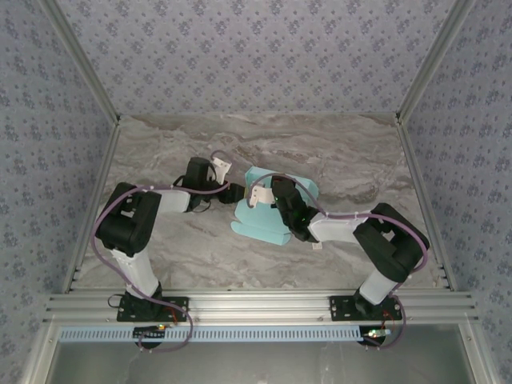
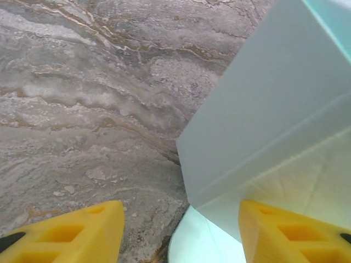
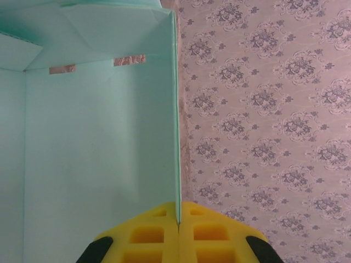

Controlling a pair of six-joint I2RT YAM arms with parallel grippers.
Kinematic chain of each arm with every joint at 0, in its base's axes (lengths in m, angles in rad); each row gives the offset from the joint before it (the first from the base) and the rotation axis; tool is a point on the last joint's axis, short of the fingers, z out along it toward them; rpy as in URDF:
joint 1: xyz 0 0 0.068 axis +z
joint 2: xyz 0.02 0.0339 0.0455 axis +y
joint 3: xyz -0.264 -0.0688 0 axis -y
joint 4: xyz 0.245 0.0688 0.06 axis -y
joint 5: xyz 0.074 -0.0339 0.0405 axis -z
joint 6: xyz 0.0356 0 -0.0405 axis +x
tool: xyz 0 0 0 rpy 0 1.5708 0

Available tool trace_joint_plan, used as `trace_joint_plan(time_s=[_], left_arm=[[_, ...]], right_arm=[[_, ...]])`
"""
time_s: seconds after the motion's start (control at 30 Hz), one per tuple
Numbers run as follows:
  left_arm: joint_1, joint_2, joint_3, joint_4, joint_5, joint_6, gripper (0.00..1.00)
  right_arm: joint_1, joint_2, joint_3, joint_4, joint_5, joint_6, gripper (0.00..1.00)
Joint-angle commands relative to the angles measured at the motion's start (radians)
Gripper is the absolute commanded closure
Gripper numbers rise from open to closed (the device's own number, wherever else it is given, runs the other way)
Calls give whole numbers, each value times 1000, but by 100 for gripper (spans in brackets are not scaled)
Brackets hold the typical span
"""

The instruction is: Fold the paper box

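left gripper [image 2: 181,222] is hovering low over the table [image 1: 336,152], a bit left of centre. Jaws are standing partly open and gripping nothing. Its yellow fingers [image 2: 82,235] are straddling bare marble plus one corner of card.

the paper box [image 1: 260,226] is sitting just to its right, around mid-table, well clear of every edge and corner. It's partly erected: the left wrist view is showing an upright pale wall rising off a flat panel, with its corner edge landing between the fingers, nearer the right-hand one. Long axis seems to be running far-to-near, slightly skewed, but that's hard to confirm under the arms.

right gripper [image 3: 178,219] is reaching in from the near-right side and pinching shut on the top edge of a thin side wall, holding it vertical. The box interior is lying to its left, with two small slots at the far fold.

Key relation: the box is lying right of the left fingers, touching or almost touching the right-hand pad; can't tell which. Right arm is occupied on the card, so left is the free one and just as near.

My read: the next move is left shifting right to catch or push up that adjacent wall while right is bracing. Risk is thin card buckling if it's pushed off-axis.
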Motion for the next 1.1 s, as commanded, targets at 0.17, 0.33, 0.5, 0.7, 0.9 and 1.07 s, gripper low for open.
trace_joint_plan(time_s=[0.17,0.33,0.5,0.7,0.9,1.07], left_arm=[[-10,-51,-31,95,107,77,43],[-12,-42,-8,76,117,96,43],[-25,-24,24,62,144,112,44],[-31,-9,52,44,168,126,44],[-31,14,77,34,182,135,44],[-34,43,105,34,180,138,44]], right_arm=[[-20,-47,-13,-33,-57,44,94],[-32,-65,-15,-57,-89,75,94],[-46,-68,-13,-80,-106,91,94],[-55,-70,-4,-99,-122,105,94],[-59,-74,-9,-102,-128,109,94],[-58,-85,-14,-111,-141,112,94]])
